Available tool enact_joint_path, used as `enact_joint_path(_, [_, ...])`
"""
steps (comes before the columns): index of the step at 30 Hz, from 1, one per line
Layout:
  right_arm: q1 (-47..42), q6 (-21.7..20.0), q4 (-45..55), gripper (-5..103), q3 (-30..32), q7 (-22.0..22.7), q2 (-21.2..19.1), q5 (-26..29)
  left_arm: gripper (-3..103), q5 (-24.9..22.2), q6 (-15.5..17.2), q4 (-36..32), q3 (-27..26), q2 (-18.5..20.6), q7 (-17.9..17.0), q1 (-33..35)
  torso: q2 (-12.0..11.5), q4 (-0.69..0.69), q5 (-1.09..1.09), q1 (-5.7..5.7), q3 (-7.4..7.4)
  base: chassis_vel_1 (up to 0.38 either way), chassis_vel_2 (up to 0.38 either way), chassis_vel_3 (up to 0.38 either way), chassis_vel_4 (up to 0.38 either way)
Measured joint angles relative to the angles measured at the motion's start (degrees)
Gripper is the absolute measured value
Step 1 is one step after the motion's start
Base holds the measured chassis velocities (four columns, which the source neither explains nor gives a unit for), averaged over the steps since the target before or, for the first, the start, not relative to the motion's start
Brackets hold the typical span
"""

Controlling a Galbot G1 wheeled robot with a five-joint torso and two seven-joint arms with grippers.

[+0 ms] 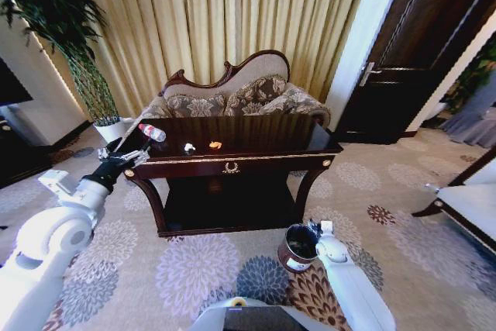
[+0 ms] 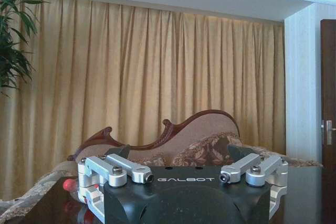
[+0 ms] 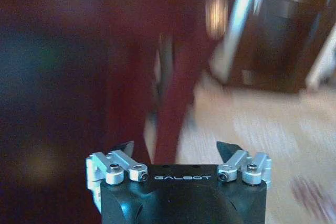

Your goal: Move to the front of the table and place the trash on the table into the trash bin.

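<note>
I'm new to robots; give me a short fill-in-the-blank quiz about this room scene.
1. The bottle has a ___ cap.
2. The bin stands on the ___, beside the right gripper.
3. The left gripper is at the table's ___ end.
4. Behind the table is a ___.

Missing: red; carpet; left; sofa

I see a patterned sofa (image 1: 232, 94) before gold curtains (image 1: 225, 13), a potted plant (image 1: 70, 44) and a dark door (image 1: 418, 44).

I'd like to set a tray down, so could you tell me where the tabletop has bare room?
The table is bare from the orange scrap to its sofa-side right corner. Its left end is crowded: bottle, white scrap and the left gripper at that corner.
</note>
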Motion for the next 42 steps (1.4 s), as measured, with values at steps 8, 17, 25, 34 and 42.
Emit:
enact_joint_path(8, [-3.8,0.2,20.9,100,-1.5,0.5,-1.2,2.1,100,0.1,-0.2,-0.1,0.0,-0.5,0.0,0.5,0.0,0.00,0.01,0.00,0.00,0.000,0.000,0.000,0.000])
enact_joint_path(17, [-7.2,-5.5,38.8,100,-3.9,-0.6,-4.7,2.5,100,0.5,-0.4,0.1,0.5,-1.0,0.2,0.7,0.0,0.00,0.01,0.00,0.00,0.000,0.000,0.000,0.000])
enact_joint_path(25, [-7.9,-5.8,39.3,100,-3.2,-2.1,-6.1,1.6,100,1.0,-0.6,0.5,1.7,-0.9,0.3,0.0,0.0,-0.01,0.02,0.00,0.00,0.000,0.000,0.000,0.000])
enact_joint_path(34, [-7.7,-5.2,37.9,100,-3.4,-1.9,-6.1,1.3,100,1.0,-0.9,1.4,1.7,-0.4,0.7,-0.1,0.0,0.00,0.02,-0.01,0.00,-0.006,0.044,0.013,-0.043])
enact_joint_path(42, [-7.4,-5.3,37.4,100,-3.4,-1.6,-6.1,1.0,100,1.0,-1.0,1.8,2.0,-0.3,0.9,-0.5,0.0,0.00,0.00,0.01,0.01,-0.028,0.111,0.032,-0.111])
